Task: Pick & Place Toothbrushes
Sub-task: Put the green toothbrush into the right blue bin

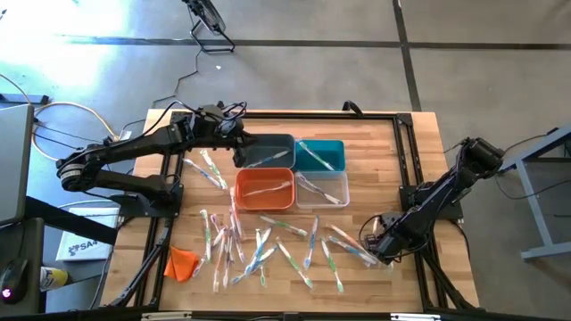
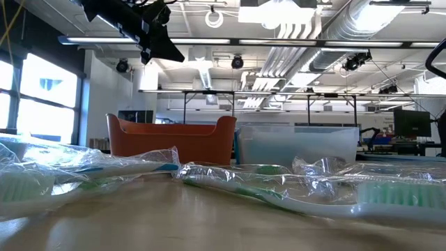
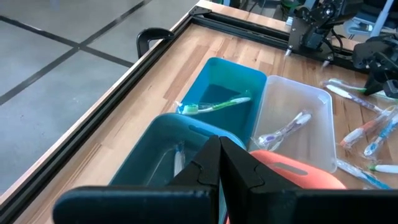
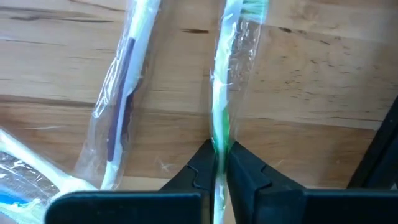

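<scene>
We see a green toothbrush in crinkly clear wrap lying on the wooden table at its near right, pinched between our right gripper fingers. A purple-handled brush lies beside it. Our left gripper, fingers pressed together, hangs over the grey bin.

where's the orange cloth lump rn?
High view: the orange cloth lump lies on the table's near-left corner, on the left arm's side, just left of the loose toothbrushes and apart from the bins.
</scene>
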You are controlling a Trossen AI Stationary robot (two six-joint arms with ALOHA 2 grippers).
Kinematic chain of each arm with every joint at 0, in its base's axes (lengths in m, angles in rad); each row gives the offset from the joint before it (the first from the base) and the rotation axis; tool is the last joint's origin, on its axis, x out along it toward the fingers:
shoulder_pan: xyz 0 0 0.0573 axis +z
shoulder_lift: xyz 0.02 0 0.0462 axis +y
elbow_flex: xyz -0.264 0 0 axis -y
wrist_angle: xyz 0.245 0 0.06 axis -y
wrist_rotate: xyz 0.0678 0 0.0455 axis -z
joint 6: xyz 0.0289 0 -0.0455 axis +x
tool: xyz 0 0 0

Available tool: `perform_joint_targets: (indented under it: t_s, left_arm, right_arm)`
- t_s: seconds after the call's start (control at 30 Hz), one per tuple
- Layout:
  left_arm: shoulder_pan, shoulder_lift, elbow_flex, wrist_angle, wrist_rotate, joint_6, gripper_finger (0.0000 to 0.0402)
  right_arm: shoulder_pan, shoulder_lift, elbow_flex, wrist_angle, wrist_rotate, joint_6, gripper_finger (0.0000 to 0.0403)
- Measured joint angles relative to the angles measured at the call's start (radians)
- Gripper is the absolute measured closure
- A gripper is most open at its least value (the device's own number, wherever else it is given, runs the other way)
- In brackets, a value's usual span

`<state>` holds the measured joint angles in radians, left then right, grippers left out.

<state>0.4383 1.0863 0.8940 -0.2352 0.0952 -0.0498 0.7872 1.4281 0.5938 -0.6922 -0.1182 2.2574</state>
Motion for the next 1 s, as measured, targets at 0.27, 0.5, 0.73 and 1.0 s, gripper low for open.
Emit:
perform_joint_targets:
  t_s: [0.27, 0.5, 0.73, 1.0]
  left_arm:
    - [0.0, 0.0, 0.0, 0.0, 0.0, 0.0, 0.0401]
    - [0.0, 0.0, 0.0, 0.0, 0.0, 0.0, 0.0401]
    - [0.0, 0.0, 0.0, 0.0, 0.0, 0.0, 0.0401]
    - [0.0, 0.0, 0.0, 0.0, 0.0, 0.0, 0.0401]
  right_arm:
    - [0.0, 0.0, 0.001, -0.008, 0.007, -0.007, 0.0388]
    - [-0.005, 0.001, 0.001, -0.035, 0.007, -0.037, 0.039]
    - [-0.005, 0.001, 0.0, -0.029, 0.006, -0.037, 0.039]
    - [-0.005, 0.0, 0.0, -0.022, 0.004, -0.037, 0.0391]
